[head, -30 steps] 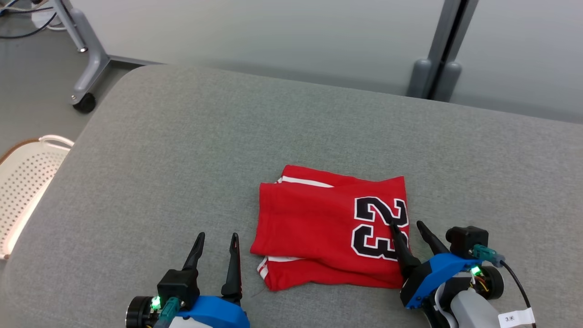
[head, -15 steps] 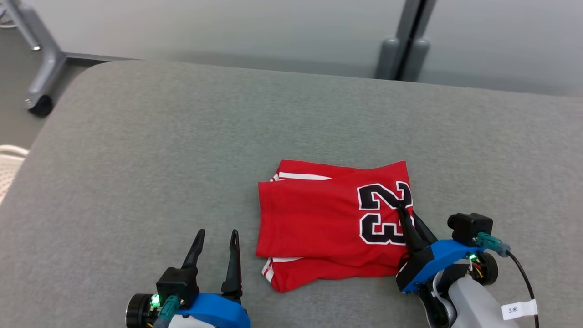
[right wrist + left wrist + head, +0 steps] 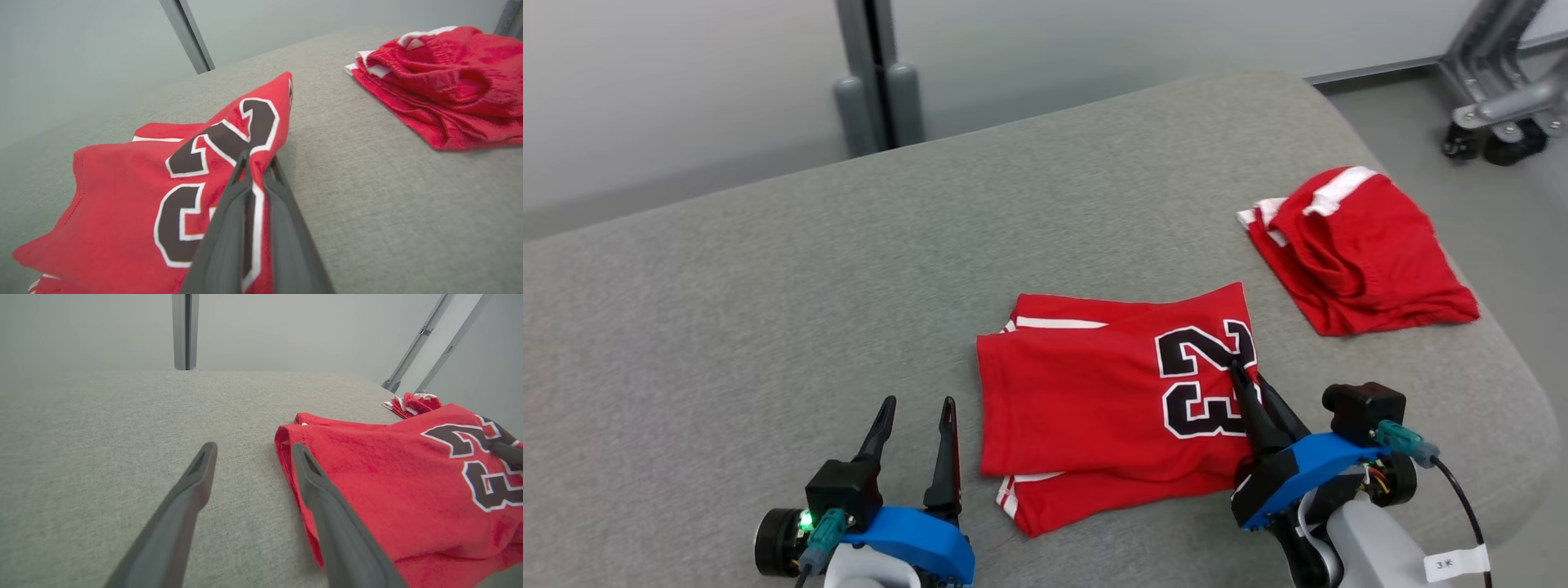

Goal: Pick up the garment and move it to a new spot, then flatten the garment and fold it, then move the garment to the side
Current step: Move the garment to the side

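1. You have the folded red garment numbered 23 (image 3: pixel 1094 392) lying near the middle of the grey fabric-topped bench (image 3: pixel 768 286). A white-striped under-layer shows at its 12 and 6 o'clock edges.
2. Your right gripper (image 3: pixel 1245 374) has its jaws clamped together on the garment's 3 o'clock edge, beside the numeral. The right wrist view shows cloth pinched between the fingers (image 3: pixel 229 228) and drawn up into a ridge. In my judgement the grip is at that edge so the stack can be pulled sideways.
3. Your left gripper (image 3: pixel 919 402) holds nothing and its jaws stand apart. It sits just beside the garment's 8 o'clock corner. It does not touch the cloth.
4. A second red garment (image 3: pixel 1356 253), crumpled, lies at 2 o'clock from the folded one, near the bench's far right corner and well apart.
5. Assessment: folding appears complete and the move aside is the step in hand.
6. Risk: with one edge held, the lower layers may slip and spoil the fold.
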Tool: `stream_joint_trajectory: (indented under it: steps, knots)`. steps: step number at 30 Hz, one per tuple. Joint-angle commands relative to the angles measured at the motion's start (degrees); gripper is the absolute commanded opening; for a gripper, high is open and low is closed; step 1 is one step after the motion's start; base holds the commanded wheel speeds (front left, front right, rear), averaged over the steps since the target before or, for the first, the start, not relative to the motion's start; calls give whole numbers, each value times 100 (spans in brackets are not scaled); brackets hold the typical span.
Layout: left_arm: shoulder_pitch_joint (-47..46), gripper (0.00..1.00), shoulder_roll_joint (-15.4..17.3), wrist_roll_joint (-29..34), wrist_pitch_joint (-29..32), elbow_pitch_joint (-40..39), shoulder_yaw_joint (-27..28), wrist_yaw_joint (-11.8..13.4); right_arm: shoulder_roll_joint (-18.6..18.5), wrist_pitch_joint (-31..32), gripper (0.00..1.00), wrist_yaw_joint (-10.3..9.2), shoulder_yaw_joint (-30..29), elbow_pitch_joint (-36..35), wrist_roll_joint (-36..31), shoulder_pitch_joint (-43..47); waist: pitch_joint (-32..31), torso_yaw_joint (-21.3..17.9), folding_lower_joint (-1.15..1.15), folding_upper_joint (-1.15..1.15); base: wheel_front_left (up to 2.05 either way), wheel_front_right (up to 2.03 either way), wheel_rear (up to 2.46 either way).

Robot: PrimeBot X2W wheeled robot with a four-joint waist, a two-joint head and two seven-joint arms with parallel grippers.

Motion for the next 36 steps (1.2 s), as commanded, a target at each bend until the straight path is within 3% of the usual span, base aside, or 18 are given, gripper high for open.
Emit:
stream_joint_trajectory:
  steps: [1, 7, 14, 22, 27, 28, 29, 32, 36]
  knots:
    - [-122, 100, 2, -23, -24, 9, -8, 2, -61, -27, 0, 1, 0, -34, -27, 28, -230, -371, 0, -1, 0, 0, 0]
    - [-289, 100, 9, 27, -23, 147, -59, -42, -272, -27, 0, 1, -49, -58, -232, -373, -36, -430, 0, -1, 0, 0, 0]
    - [-377, 100, 2, 190, -20, 205, 11, -42, -848, -27, 0, 1, -479, 349, -694, -1245, 203, 25, 0, -1, 0, 0, 0]
    - [-443, 100, 1, 296, -20, 175, 67, -63, -1758, -27, 0, 1, -1910, 1206, -1671, -1930, 472, 621, 0, -1, 0, 0, 0]
    - [-485, 100, 1, 349, -20, 141, 87, -23, -2083, -27, 0, 0, -2955, 1387, -2461, -1993, 578, 874, 0, -1, 0, 0, 0]
    - [-488, 100, 1, 360, -19, 135, 109, -8, -2072, -27, 89, 1, -3203, 1361, -2604, -1979, 587, 906, 0, -1, 0, 0, 0]
    - [-496, 100, 0, 370, -20, 132, 115, -11, -2034, -28, 100, 1, -3427, 1285, -2773, -1957, 593, 936, 0, -1, 0, 0, 0]
    - [-504, 100, 1, 368, -20, 101, 157, 27, -1793, -25, 100, 1, -3968, 991, -3169, -1866, 574, 1004, 0, -1, 0, 0, 0]
    - [-443, 100, 2, 362, -20, 15, 279, 101, -1392, -25, 100, 1, -3869, 458, -3351, -1731, 468, 1087, 0, -1, 0, 0, 0]
